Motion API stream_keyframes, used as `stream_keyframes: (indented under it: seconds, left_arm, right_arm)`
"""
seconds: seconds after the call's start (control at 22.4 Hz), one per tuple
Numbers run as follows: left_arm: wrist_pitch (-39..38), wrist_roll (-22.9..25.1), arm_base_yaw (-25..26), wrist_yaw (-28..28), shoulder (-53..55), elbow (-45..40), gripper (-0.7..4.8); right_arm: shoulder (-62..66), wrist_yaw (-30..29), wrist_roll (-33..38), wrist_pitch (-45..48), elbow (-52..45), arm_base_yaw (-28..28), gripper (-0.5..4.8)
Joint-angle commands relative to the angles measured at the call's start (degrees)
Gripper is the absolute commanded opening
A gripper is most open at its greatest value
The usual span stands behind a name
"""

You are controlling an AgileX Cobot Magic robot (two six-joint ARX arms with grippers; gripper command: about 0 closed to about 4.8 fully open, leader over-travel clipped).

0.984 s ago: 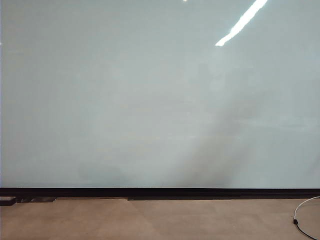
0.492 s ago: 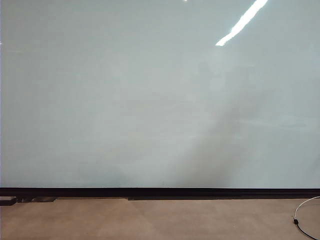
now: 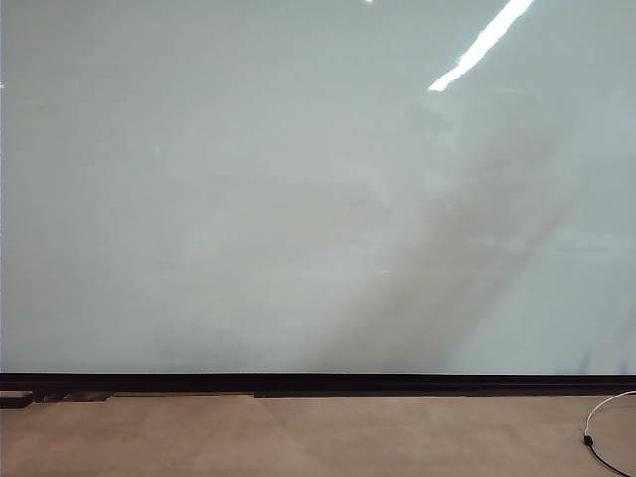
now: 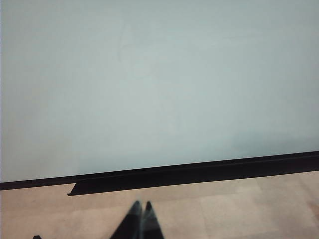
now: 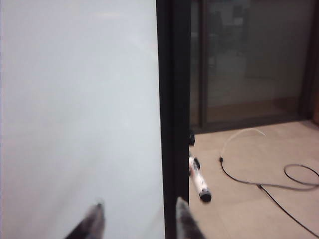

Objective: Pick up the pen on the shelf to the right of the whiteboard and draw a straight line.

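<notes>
Pen [image 5: 198,179] lies beside the whiteboard [image 5: 75,99] edge — right gripper [image 5: 139,219] jaws parted, empty; left gripper [image 4: 141,219] jaws closed.

Neither arm shows in the exterior view. In the left wrist view the left tool [image 4: 141,215] pokes in at the frame's edge with its two dark fingertips pressed together, holding nothing. In the right wrist view the right tool [image 5: 140,215] has its blurred fingertips spread apart, empty.
</notes>
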Motion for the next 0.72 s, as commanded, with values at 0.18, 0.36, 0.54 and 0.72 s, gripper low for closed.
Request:
stream_keyframes:
  seconds: [0.18,0.36,0.54,0.72]
  left_arm:
    - [0.3,0.0,0.0,0.1,0.0,0.2,-0.05]
    - [0.3,0.0,0.0,0.1,0.0,0.2,-0.05]
    - [0.3,0.0,0.0,0.2,0.0,0.2,-0.05]
    - [0.3,0.0,0.0,0.2,0.0,0.2,-0.05]
  right_arm:
    - [26.2,-27.3,6.5,31.4,0.3,-22.1,2.82]
    - [50.1,-31.2,13.1,54.0,2.7,-27.2,3.83]
    - [72.3,-41.2,17.6,65.5,8.9,-26.5,3.92]
    - [81.2,-40.2,9.3,65.5,10.3,-24.5,3.93]
